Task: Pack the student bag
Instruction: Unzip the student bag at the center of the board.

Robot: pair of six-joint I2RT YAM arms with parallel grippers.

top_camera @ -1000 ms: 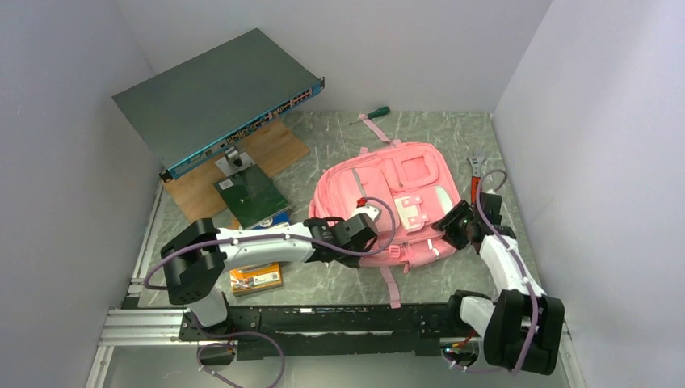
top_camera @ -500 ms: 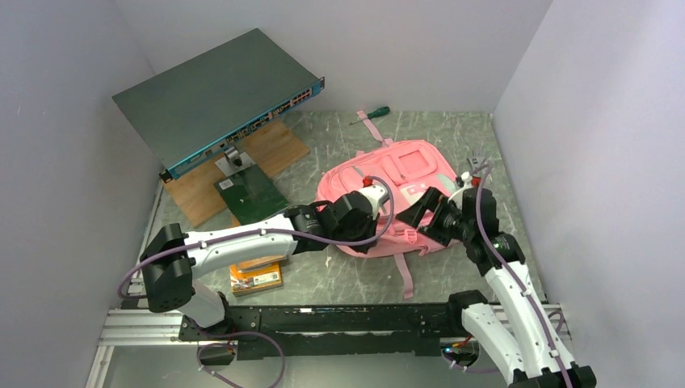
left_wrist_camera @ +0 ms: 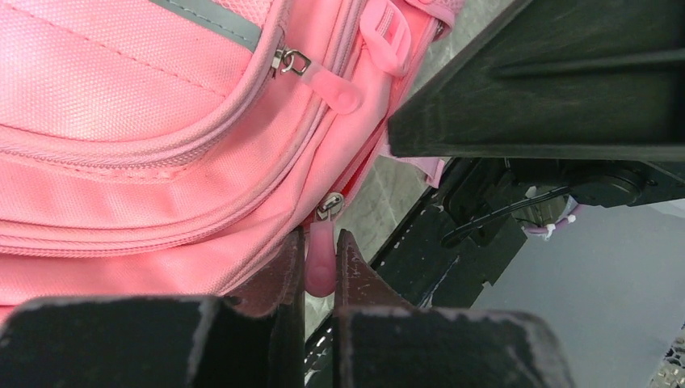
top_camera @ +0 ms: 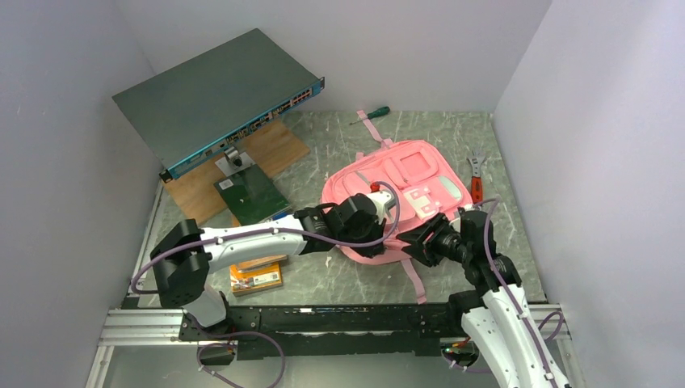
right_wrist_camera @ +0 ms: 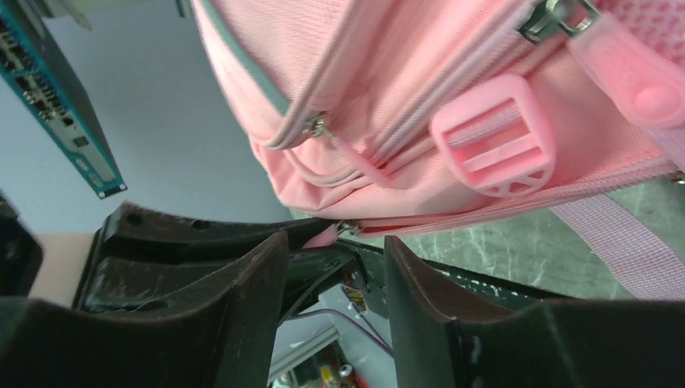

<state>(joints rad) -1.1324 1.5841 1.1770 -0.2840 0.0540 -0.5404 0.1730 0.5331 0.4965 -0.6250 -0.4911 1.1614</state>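
While the left pincer (left_wrist_camera: 321,242) pinches the zipper pull (left_wrist_camera: 321,268) on the 7 o'clock edge of the student bag (top_camera: 408,174) | right pincer (right_wrist_camera: 333,242) spread at 5 o'clock | left arm nearer

A table (top_camera: 339,145) topped in grey-green marbled stone spans a three-sided booth. The back wall (top_camera: 404,48), left wall (top_camera: 56,178) and right wall (top_camera: 606,162) are plain, matte, pale grey-lilac, under soft, even light. An aluminium rail (top_camera: 145,327) runs along the near edge. At the far left a grey network switch (top_camera: 214,97) leans tilted over a wooden board (top_camera: 271,149). A green-handled screwdriver (top_camera: 371,115) lies near the back wall, and a wrench (top_camera: 477,164) lies near the right wall.
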